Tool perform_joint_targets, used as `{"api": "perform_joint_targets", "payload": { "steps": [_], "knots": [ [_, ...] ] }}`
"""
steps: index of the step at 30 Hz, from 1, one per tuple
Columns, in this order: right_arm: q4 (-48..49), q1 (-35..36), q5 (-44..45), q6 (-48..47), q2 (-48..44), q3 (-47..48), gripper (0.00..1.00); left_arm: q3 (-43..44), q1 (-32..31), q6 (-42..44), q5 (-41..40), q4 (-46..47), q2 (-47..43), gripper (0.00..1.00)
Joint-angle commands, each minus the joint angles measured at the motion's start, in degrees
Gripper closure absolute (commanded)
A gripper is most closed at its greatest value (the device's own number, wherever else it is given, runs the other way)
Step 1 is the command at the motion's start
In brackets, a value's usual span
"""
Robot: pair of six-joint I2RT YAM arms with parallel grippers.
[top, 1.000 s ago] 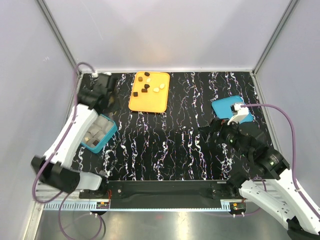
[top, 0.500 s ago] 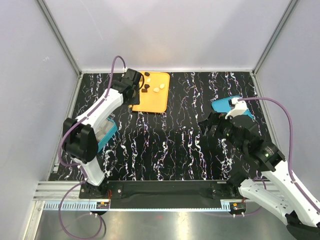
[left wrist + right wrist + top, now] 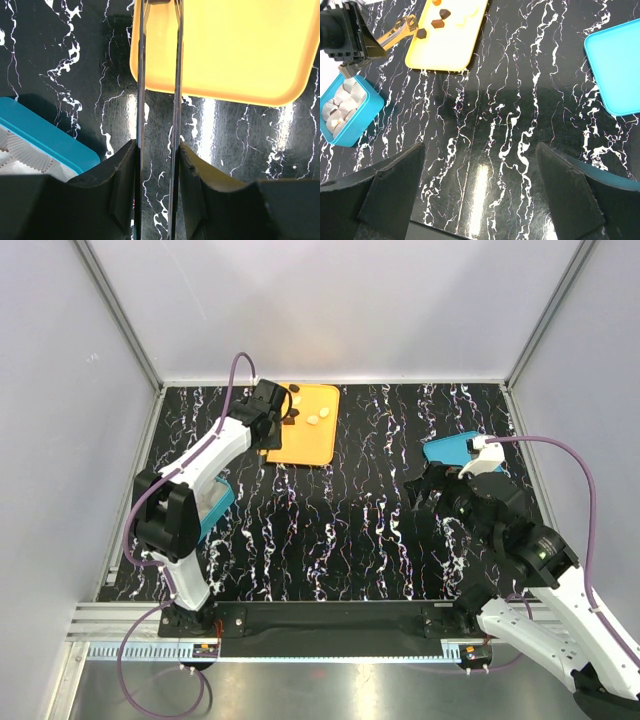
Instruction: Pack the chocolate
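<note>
Left gripper (image 3: 157, 147): clenched on a pair of tweezers (image 3: 396, 31). The black jaws press the outer faces of both thin blades, which stand close together with a narrow gap between them.
Tweezers reach: in the left wrist view the blades cross the rim of the orange tray (image 3: 308, 447) beside one rounded corner, and the tips run out of that view. In the right wrist view the tips sit at the tray's left edge, near one dark piece. Whether anything is pinched: cannot tell.
Right gripper (image 3: 479, 150): released, jaws spread wide, nothing between them. It hangs above the black marbled table (image 3: 350, 530), to the near right of the tray and well apart from it.
Chocolate (image 3: 439, 22): loose on the far half of the tray. Dark brown pieces lie toward the tray's left side, pale cream pieces just to their right.
Teal box (image 3: 347, 112): to the near left of the tray, apart from it. White pleated paper cups sit inside. At least one cup shows a brownish piece; the count is not readable.
Teal lid (image 3: 452, 450): flat on the table to the right of the tray, well apart from it.
Left arm: stretched toward the tray's left edge; in the top view it covers part of the box.
</note>
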Motion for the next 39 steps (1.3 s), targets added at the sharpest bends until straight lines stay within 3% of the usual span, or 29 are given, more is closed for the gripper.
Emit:
{"api": "perform_joint_targets", "payload": {
  "steps": [1, 19, 39],
  "knots": [
    [0.66, 0.43, 2.04, 0.28, -0.42, 1.92, 0.00, -0.97, -0.29, -0.40, -2.50, 3.25, -0.37, 0.61],
    [1.18, 0.43, 2.74, -0.33, -0.42, 2.09, 0.00, -2.73, -0.29, -1.46, -1.89, 5.63, 4.20, 0.58],
    [2.06, 0.34, 2.82, -0.33, -0.68, 0.77, 0.00, 2.19, -0.38, -1.46, -1.01, 4.31, 8.24, 0.60]
  ]
}}
